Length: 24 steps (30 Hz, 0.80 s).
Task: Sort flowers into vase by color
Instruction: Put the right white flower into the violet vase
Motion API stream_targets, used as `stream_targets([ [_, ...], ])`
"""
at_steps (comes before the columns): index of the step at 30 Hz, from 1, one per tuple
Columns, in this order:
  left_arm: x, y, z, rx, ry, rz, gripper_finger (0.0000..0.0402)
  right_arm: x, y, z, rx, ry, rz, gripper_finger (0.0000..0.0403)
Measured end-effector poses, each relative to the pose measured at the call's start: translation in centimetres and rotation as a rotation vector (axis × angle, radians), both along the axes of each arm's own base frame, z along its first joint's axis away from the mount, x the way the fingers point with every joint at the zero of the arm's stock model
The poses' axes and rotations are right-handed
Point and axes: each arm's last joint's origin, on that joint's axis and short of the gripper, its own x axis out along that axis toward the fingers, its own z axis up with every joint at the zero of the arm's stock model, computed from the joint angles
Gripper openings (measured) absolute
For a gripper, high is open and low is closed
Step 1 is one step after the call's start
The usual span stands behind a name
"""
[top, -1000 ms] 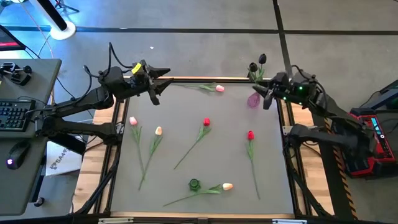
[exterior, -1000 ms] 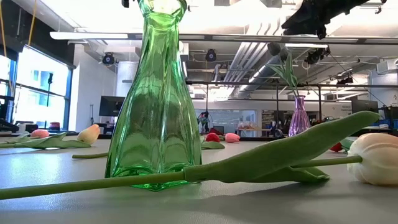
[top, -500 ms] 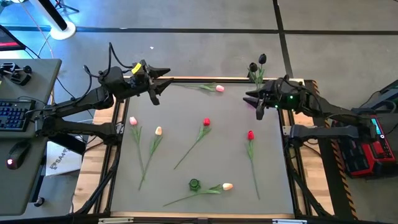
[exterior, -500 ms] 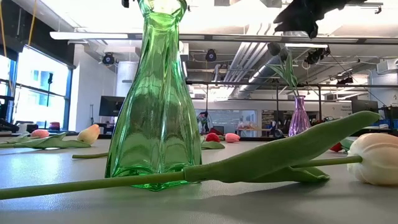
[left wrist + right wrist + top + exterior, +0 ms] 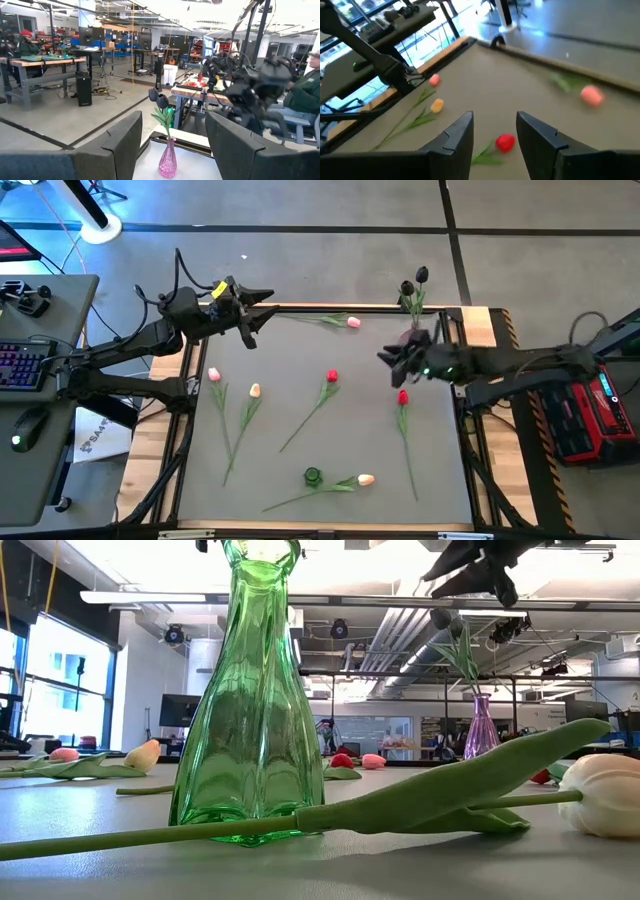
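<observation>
The flowers lie scattered flat on the grey tabletop (image 5: 300,370), and the one that matters for the coming move looks to be a red tulip (image 5: 403,397) on the right side. Its head sits just below the right gripper (image 5: 388,357) as seen from above, and its thin green stem runs away from the gripper toward the near edge of the tabletop, so the long axis lies roughly across the line of the arm's reach. The right gripper hangs over the tabletop with its fingers (image 5: 457,135) spread and nothing between them; its wrist camera looks out past them at another red tulip (image 5: 505,142) nearer the middle, so I cannot say for certain which of the two it is after. Either way the right arm is plainly the nearer one. The left gripper (image 5: 262,304) waits at the far left corner, fingers (image 5: 125,142) spread wide and empty, pointing across at the purple vase (image 5: 168,159) with two near-black tulips (image 5: 414,281) already in it. The green vase (image 5: 312,476) stands near the front edge beside a cream tulip (image 5: 366,479).
</observation>
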Motion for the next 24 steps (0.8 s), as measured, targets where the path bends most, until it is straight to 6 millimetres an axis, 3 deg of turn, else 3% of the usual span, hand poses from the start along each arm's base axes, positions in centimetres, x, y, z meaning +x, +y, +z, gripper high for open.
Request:
stream_targets([
  [7,0.0,0.0,0.0,0.0,0.0,0.0,0.0206,3.3,3.9,-2.9,0.166,-0.038,-0.064,0.0138],
  [24,0.0,0.0,0.0,0.0,0.0,0.0,0.0206,7.5,10.0,-8.9,0.543,-0.134,-0.117,0.0138],
])
